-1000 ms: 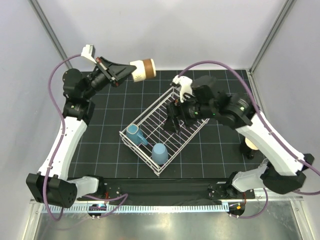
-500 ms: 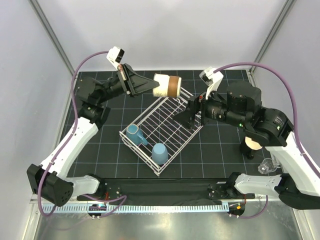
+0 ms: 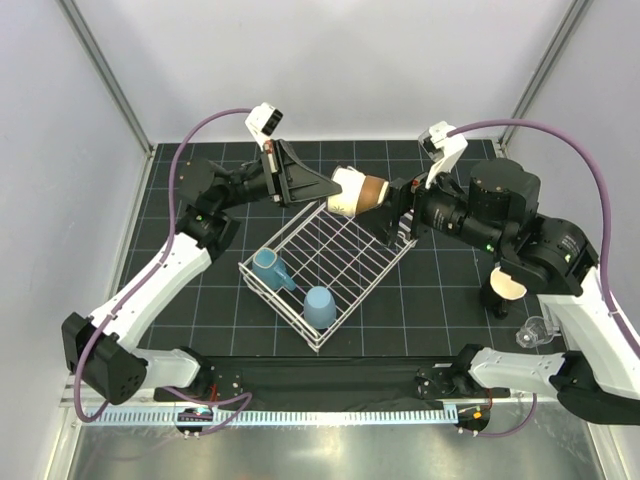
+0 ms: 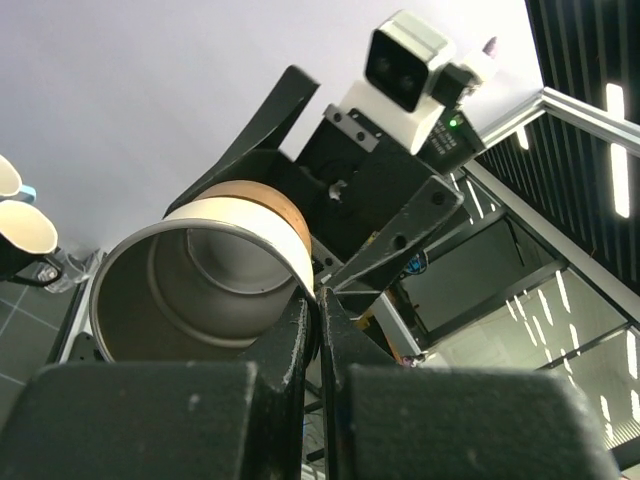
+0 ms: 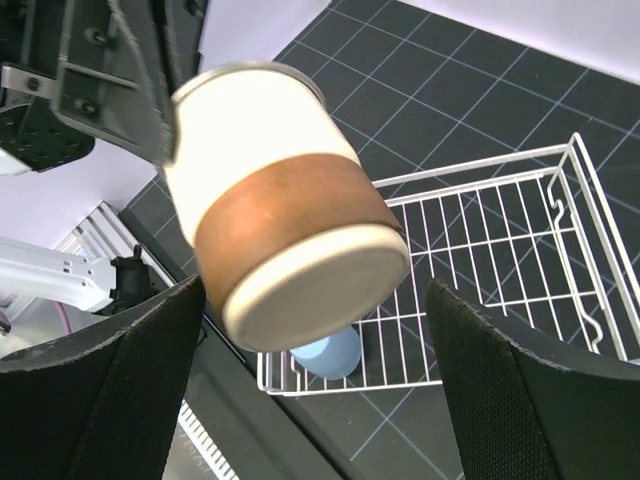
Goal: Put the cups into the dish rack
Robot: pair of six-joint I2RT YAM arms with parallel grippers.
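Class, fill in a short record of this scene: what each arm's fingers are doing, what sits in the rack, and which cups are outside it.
Left fingers: shut on the rim of the beige cup, held on its side in the air
Right fingers: open, one on each side of the cup's base, not gripping it
Dish rack: holds the blue mug and the light blue tumbler
Outside the rack: dark cup and clear glass, off to its right

Dark cup (image 3: 503,290) partly behind right arm (image 3: 545,250); clear glass (image 3: 533,330) faint, blurred.
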